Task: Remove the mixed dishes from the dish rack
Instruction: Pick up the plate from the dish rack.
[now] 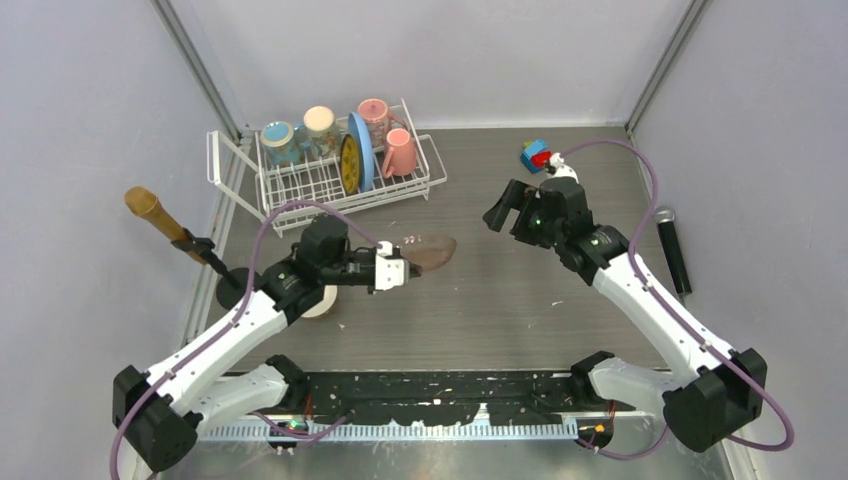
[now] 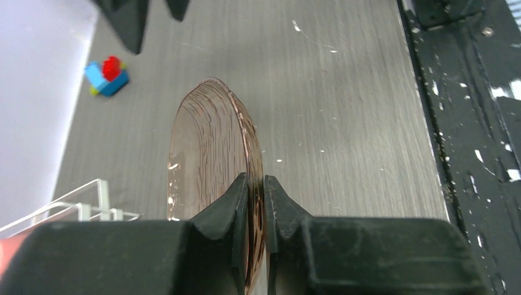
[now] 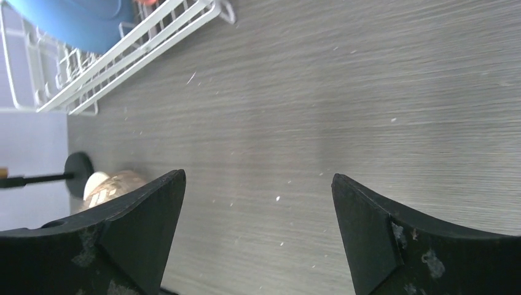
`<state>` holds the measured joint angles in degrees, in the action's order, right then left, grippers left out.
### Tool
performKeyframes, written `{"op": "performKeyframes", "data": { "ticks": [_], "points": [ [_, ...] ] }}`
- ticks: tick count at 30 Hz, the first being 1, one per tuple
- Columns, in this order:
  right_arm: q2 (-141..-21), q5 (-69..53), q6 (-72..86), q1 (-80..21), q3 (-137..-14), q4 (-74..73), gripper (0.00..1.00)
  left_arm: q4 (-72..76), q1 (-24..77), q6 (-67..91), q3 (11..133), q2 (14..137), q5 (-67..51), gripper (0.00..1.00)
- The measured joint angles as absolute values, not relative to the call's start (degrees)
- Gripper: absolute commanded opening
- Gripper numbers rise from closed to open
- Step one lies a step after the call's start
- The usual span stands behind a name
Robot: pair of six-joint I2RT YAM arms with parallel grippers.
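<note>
My left gripper (image 1: 408,268) is shut on the rim of a translucent brown plate (image 1: 432,250) and holds it on edge above the table; in the left wrist view the plate (image 2: 209,141) stands between the closed fingers (image 2: 256,181). My right gripper (image 1: 507,208) is open and empty over the table (image 3: 258,184). The white dish rack (image 1: 330,188) at the back left holds a teal mug (image 1: 278,142), a cream mug (image 1: 320,128), a light-blue plate (image 1: 362,148), a yellow patterned plate (image 1: 349,165) and two pink mugs (image 1: 374,118) (image 1: 400,153). A small cream bowl (image 1: 322,302) sits under my left arm.
Colourful toy blocks (image 1: 537,155) lie at the back right. A black microphone (image 1: 672,248) lies by the right wall. A brown-headed microphone (image 1: 152,210) on a stand with a round base (image 1: 232,285) is at the left. The rack's corner (image 3: 123,61) shows in the right wrist view.
</note>
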<state>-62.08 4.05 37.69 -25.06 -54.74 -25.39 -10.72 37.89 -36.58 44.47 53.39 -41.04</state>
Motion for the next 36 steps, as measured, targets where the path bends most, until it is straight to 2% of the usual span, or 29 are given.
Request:
{"op": "performKeyframes", "data": {
  "ticks": [8, 16, 25, 26, 27, 28, 29, 30, 31, 32, 36],
  "points": [
    [-70.0, -10.6, 39.7, -25.1, -57.2, -24.9, 0.86, -22.0, 45.4, -47.1, 53.3, 63.5, -37.4, 0.00],
    [-73.5, -21.5, 43.0, -25.4, -55.5, -23.2, 0.70, -23.8, 47.8, -52.8, 53.3, 63.5, -35.9, 0.00],
    [-73.5, -26.3, 47.7, -26.3, -52.6, -18.7, 0.36, -23.4, 48.6, -54.3, 52.9, 63.4, -33.4, 0.00],
    [-73.5, -26.7, 48.3, -26.4, -52.1, -18.1, 0.29, -23.2, 48.7, -54.3, 52.8, 63.4, -33.1, 0.03],
    [-73.5, -26.9, 48.7, -26.5, -51.7, -17.6, 0.25, -22.7, 48.8, -54.3, 52.6, 63.4, -32.8, 0.10],
    [-73.5, -27.2, 49.2, -26.5, -51.4, -17.2, 0.16, -22.3, 48.9, -54.3, 52.3, 63.4, -32.5, 0.19],
    [-73.5, -27.0, 49.5, -26.5, -51.1, -16.9, 0.12, -22.0, 49.1, -54.2, 51.8, 63.3, -32.2, 0.30],
    [-73.5, -26.7, 49.9, -26.5, -50.9, -16.7, 0.04, -21.5, 49.2, -54.2, 51.3, 63.2, -32.0, 0.50],
    [-73.5, -26.7, 50.0, -26.3, -50.7, -16.6, 0.02, -20.8, 49.3, -54.2, 50.9, 63.0, -31.9, 0.90],
    [-73.5, -26.6, 50.2, -26.3, -50.4, -16.4, 0.01, -19.9, 49.3, -54.0, 50.5, 62.8, -31.8, 0.98],
    [-73.4, -25.9, 51.0, -26.6, -49.7, -15.2, 0.01, -16.5, 49.4, -51.7, 48.7, 61.9, -31.6, 1.00]
  ]
}}
